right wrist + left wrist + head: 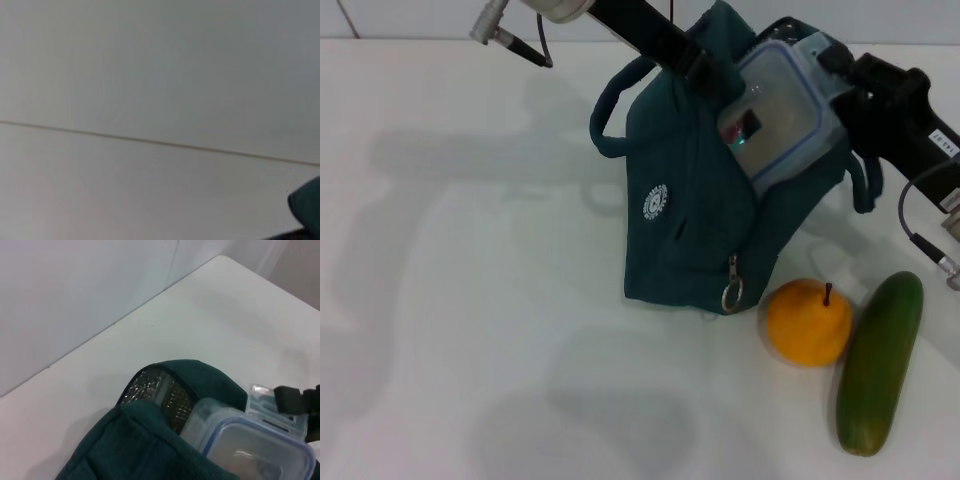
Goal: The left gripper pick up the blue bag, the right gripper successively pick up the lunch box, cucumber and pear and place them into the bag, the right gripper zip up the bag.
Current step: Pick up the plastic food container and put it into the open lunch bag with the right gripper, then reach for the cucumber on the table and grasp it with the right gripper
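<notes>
- Lunch box (pixel 775 105) sits half inside the open mouth of the blue bag (pixel 695 220), tilted, with its lid facing the camera; the bag stands on the white worktop (pixel 470 300).
- Right claw (pixel 840 75) grasps the lunch box at its far right edge; the box lies toward the bag from this claw, so pushing it in goes leftward and down.
- Left claw (pixel 692 62) is clenched on the bag's upper rim and holds the mouth open.
- Pear (pixel 808 322) and cucumber (pixel 880 362) wait on the worktop at the right, nearer to the right arm; the cucumber's long axis runs away from the robot.
- Bag shows a small round white logo; I cannot read it.
</notes>
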Robot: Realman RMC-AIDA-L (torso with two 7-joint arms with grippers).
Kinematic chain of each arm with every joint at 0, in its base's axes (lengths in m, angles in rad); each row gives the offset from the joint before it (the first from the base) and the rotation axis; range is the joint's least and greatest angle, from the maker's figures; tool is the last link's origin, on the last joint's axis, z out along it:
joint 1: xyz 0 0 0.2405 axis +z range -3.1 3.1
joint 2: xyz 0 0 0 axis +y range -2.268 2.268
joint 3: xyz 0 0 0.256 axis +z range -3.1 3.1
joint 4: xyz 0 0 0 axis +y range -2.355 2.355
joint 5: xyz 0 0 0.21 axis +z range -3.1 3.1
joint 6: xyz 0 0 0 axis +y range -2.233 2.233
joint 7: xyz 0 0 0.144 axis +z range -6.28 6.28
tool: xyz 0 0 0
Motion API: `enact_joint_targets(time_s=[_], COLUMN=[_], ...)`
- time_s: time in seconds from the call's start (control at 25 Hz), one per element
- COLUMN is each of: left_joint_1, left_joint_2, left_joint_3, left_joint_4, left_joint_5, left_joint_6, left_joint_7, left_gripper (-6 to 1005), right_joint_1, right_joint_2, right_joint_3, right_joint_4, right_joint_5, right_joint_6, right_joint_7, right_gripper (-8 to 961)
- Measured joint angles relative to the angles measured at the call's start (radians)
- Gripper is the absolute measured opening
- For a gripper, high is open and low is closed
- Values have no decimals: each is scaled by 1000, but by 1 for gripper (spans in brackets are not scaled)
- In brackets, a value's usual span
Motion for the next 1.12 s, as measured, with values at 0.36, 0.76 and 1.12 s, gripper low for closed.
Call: enact_joint_targets(time_s=[0.36, 0.76, 1.12], left_joint_1=[18, 43, 84], left_joint_2=[6, 11, 10], left_joint_3=[-9, -63, -81], left_joint_4=[1, 6, 6], left_joint_5=[0, 0, -1], left_joint_6=[-5, -2, -9], left_joint_7=[29, 66, 101], left_gripper=[57, 57, 57], right_joint_1=[0, -36, -126], right_joint_2=[0, -4, -10], right_joint_3=[-53, -73, -74], right_joint_4=[-35, -78, -273], right_joint_5=[-17, -19, 18], right_joint_6=[-13, -36, -375], right_joint_7=[-35, -63, -200], right_gripper=[142, 263, 312])
